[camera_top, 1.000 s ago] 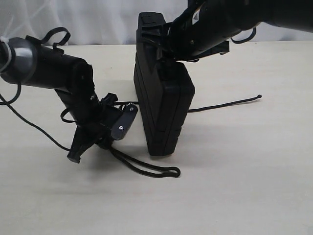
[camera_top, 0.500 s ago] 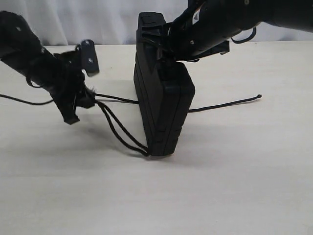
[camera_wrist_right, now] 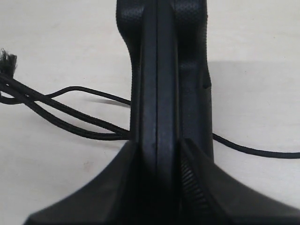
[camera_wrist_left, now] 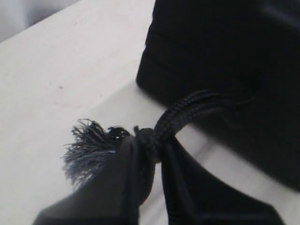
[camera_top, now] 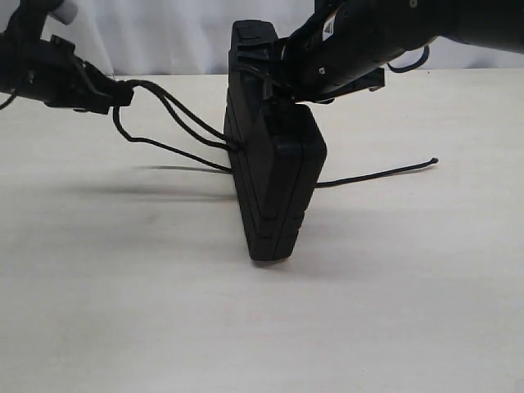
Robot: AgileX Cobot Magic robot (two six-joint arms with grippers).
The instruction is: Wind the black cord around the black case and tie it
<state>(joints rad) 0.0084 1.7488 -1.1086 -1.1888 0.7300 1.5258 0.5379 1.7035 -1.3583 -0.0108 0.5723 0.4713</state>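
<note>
The black case [camera_top: 278, 180] stands on edge mid-table, its upper part clamped by my right gripper [camera_top: 282, 92]. In the right wrist view the case [camera_wrist_right: 161, 70] sits between the two fingers of that gripper [camera_wrist_right: 159, 152]. The black cord [camera_top: 176, 115] runs in doubled strands from the case's left side up to my left gripper [camera_top: 121, 94], which is shut on it at far left. In the left wrist view that gripper [camera_wrist_left: 152, 146] pinches the cord [camera_wrist_left: 187, 110] by its knot, beside the frayed tuft [camera_wrist_left: 86, 147]. The cord's other end [camera_top: 385, 173] lies on the table right of the case.
A pale table [camera_top: 262, 327] carries everything, with a white backdrop [camera_top: 164, 33] along its far edge. A single slack strand [camera_top: 164, 147] hangs in a curve between the left gripper and the case. The right arm [camera_top: 393, 33] comes in from the top right.
My left gripper has swung up and to the far left with the doubled cord end, lifting the strands off the table by the case's foot. The case and right gripper have not moved.
</note>
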